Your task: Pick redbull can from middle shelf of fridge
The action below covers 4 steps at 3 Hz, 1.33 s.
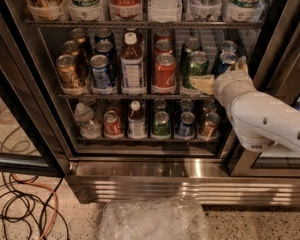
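The speckled floor (255, 224) carries the fridge (190, 176), and a crumpled clear plastic sheet (152, 219) lies just in front of it. Black and orange cables (25, 204) sprawl on the floor at the fridge's front left. The gripper (222, 75) is at the right end of the fridge's middle shelf (115, 97).

My arm (270, 121) is clad in a smooth, glossy white shell built from fat, rounded segments, each one meeting the next at a thin dark seam. A few small dark dots, like recessed screw holes, run across the widest segment, and a little dark marking, too small to read, sits on its underside. The shell narrows to a bulbous white wrist. My tool (221, 78) is pale cream rather than pure white, and it sits at the right end of the middle shelf (140, 96).
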Each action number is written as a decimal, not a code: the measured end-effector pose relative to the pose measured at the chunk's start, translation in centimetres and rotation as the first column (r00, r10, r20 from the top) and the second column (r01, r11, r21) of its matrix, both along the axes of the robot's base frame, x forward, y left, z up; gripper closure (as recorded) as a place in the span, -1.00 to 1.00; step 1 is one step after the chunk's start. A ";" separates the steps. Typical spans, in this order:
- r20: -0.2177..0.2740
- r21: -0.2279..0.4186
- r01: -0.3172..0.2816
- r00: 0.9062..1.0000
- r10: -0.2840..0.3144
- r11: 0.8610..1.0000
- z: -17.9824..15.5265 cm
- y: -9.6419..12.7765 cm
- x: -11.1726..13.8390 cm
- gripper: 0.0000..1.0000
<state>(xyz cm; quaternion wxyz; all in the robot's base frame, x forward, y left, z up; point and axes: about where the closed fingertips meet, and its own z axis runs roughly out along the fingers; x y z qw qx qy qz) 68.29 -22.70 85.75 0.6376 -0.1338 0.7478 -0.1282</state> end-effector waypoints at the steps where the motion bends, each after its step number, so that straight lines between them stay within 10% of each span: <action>1: -0.004 -0.002 0.004 1.000 -0.004 1.000 -0.4 0.1 0.6 -0.58; 4: -0.008 0.012 0.073 0.997 -0.073 0.997 -1.3 -2.0 1.3 0.83</action>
